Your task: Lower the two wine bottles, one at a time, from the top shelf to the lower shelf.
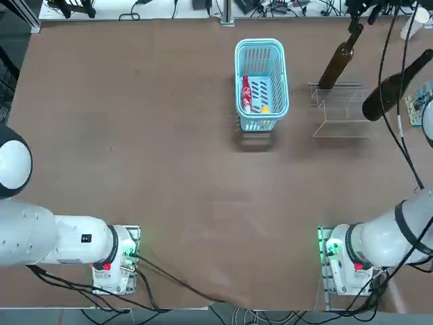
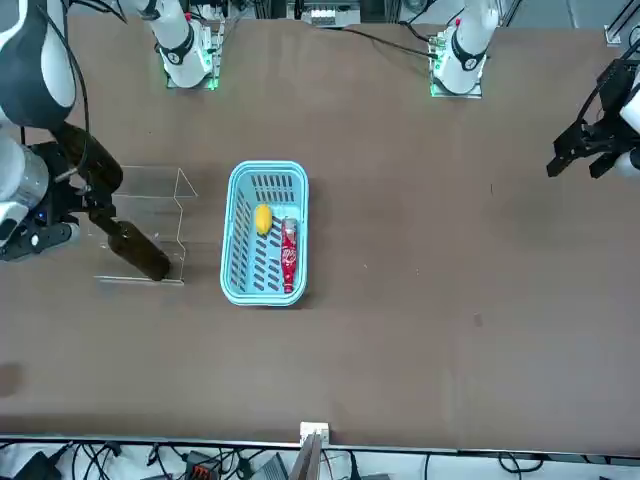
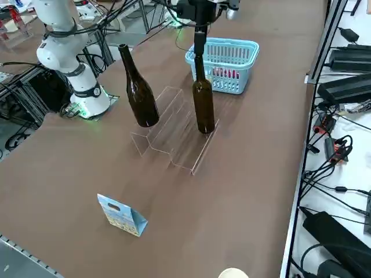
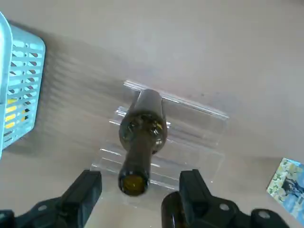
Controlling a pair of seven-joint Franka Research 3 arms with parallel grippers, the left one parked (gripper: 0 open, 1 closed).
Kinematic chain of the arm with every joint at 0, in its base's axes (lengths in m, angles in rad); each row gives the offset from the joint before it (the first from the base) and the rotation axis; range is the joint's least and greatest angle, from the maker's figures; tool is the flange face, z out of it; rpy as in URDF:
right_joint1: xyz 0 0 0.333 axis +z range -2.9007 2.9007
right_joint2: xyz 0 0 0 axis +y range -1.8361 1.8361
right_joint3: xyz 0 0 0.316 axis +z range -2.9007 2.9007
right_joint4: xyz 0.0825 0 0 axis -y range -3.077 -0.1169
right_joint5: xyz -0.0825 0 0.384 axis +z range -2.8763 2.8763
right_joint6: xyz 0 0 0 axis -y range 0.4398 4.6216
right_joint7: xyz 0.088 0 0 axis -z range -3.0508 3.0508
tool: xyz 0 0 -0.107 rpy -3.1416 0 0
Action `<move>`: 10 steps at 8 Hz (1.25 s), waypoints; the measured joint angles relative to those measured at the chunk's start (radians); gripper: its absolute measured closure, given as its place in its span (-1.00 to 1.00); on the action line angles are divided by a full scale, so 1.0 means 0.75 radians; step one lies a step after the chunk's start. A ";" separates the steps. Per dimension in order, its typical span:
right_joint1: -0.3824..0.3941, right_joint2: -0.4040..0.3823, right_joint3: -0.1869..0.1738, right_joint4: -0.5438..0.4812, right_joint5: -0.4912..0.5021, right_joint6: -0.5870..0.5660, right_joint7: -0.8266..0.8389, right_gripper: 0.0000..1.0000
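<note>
Fingers (image 4: 85,190) spread wide above a wine bottle (image 4: 141,137) on the clear stand (image 3: 174,136), brown table (image 1: 169,176), blue basket (image 1: 261,51) nearby.

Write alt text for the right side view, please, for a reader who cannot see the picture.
Two dark wine bottles stand upright on a clear stepped stand on a brown table: one bottle on the side nearer the robot's base, the other bottle on the far side. Behind them sits a light-blue basket; a small printed card stands in the foreground.
</note>
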 joint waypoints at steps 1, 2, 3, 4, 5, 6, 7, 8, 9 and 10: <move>-0.008 -0.029 -0.005 0.001 -0.002 -0.026 -0.001 -1.00; -0.028 -0.064 -0.008 0.001 -0.004 -0.065 -0.005 -1.00; -0.053 -0.107 -0.010 0.001 -0.015 -0.106 -0.011 -1.00; -0.082 -0.155 -0.011 -0.001 -0.041 -0.148 -0.021 -1.00; -0.101 -0.213 -0.013 -0.018 -0.073 -0.184 -0.024 -1.00; -0.117 -0.291 -0.013 -0.072 -0.097 -0.199 -0.024 -1.00; -0.142 -0.383 -0.014 -0.156 -0.109 -0.200 -0.024 -1.00; -0.176 -0.475 -0.014 -0.252 -0.112 -0.199 -0.024 -1.00; -0.208 -0.558 -0.015 -0.346 -0.112 -0.191 -0.025 -0.99; -0.231 -0.625 -0.015 -0.436 -0.112 -0.165 -0.025 -0.93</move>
